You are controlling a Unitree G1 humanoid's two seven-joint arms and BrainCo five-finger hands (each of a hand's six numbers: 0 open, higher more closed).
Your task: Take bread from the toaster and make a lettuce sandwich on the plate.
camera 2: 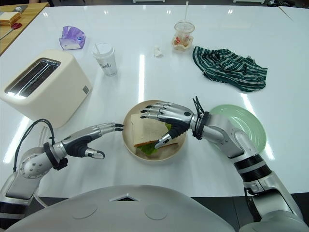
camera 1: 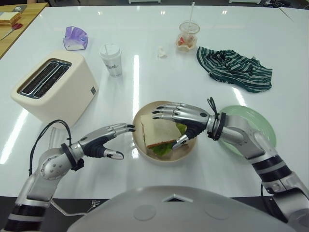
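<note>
A cream toaster (camera 1: 55, 87) stands at the left, its two slots looking empty. On the beige plate (camera 1: 139, 121) in front of me lies a sandwich (camera 1: 158, 133): a bread slice on top with green lettuce (camera 1: 161, 149) poking out at its near edge and right side. My right hand (camera 1: 183, 117) hovers just over the sandwich's right part, fingers spread and holding nothing, thumb near the plate's right rim. My left hand (camera 1: 105, 141) hovers open just left of the plate, fingertips pointing at its rim.
A light green plate (camera 1: 258, 126) sits right of the beige one, partly under my right forearm. Farther back are a lidded paper cup (camera 1: 111, 59), a purple tissue pack (camera 1: 76, 38), a clear cup with a straw (camera 1: 188, 35), a crumpled scrap (camera 1: 161, 51) and a striped green cloth (camera 1: 235, 67).
</note>
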